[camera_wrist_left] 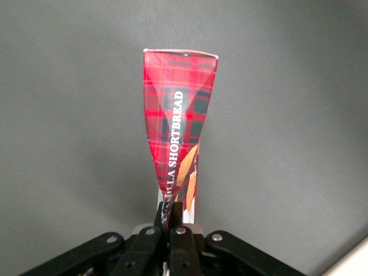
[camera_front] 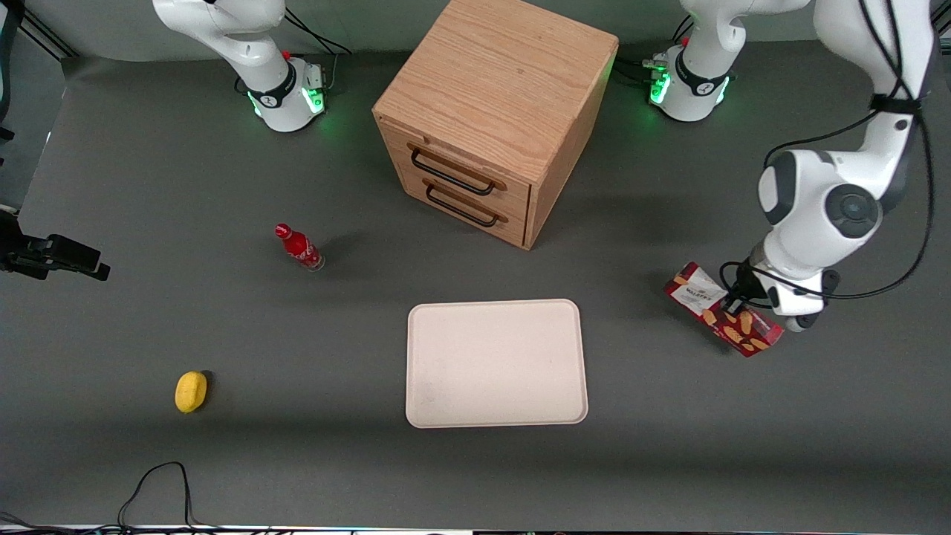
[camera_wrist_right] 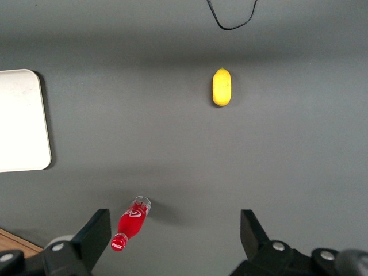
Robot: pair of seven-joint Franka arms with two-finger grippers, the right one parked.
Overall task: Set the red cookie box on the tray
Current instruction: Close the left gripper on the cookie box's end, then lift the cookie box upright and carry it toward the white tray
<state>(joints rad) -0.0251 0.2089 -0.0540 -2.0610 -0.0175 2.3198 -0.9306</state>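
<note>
The red cookie box point(camera_front: 724, 310) is a long, slim, dark red box with a white label end and cookie pictures. It is toward the working arm's end of the table, beside the tray. My left gripper point(camera_front: 736, 301) is shut on the box near its middle, and the box is tilted. In the left wrist view the box point(camera_wrist_left: 179, 123) sticks out from between the shut fingers of the gripper point(camera_wrist_left: 171, 210), with grey table past it. The cream-white tray point(camera_front: 496, 362) lies flat near the table's middle, nearer the front camera than the cabinet, and holds nothing. It also shows in the right wrist view point(camera_wrist_right: 20, 121).
A wooden two-drawer cabinet point(camera_front: 490, 111) stands farther from the camera than the tray. A small red bottle point(camera_front: 299, 247) and a yellow fruit point(camera_front: 191, 391) lie toward the parked arm's end. A black cable point(camera_front: 152, 483) lies at the front edge.
</note>
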